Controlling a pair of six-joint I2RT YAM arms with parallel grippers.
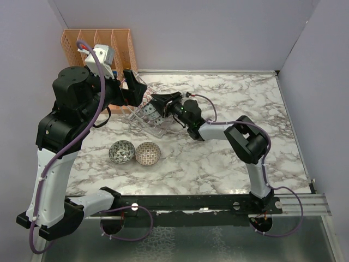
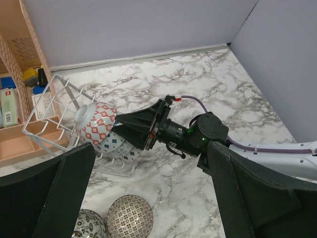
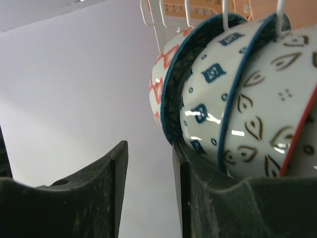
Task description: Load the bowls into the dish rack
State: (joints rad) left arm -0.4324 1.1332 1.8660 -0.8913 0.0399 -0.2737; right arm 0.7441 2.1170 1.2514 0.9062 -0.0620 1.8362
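The dish rack [image 1: 143,119], made of thin white bars, stands at the back left. It holds a red-pink bowl [image 2: 96,124] and two blue bowls [image 2: 118,145] on edge; a red rim [image 3: 303,144] shows behind them. My right gripper [image 1: 158,105] is at the rack's right end, slightly open and empty, with one finger [image 3: 198,198] against the rim of a blue bowl [image 3: 208,89]. The grey-black bowl [image 1: 121,152] and the beige-brown bowl [image 1: 148,154] stand upright on the table. My left gripper [image 1: 132,90] hovers above the rack, wide open and empty.
An orange perforated organiser [image 1: 98,46] with small items stands in the back left corner behind the rack. Grey walls close off the back and both sides. The marble table [image 1: 240,98] stretches out to the right of the rack.
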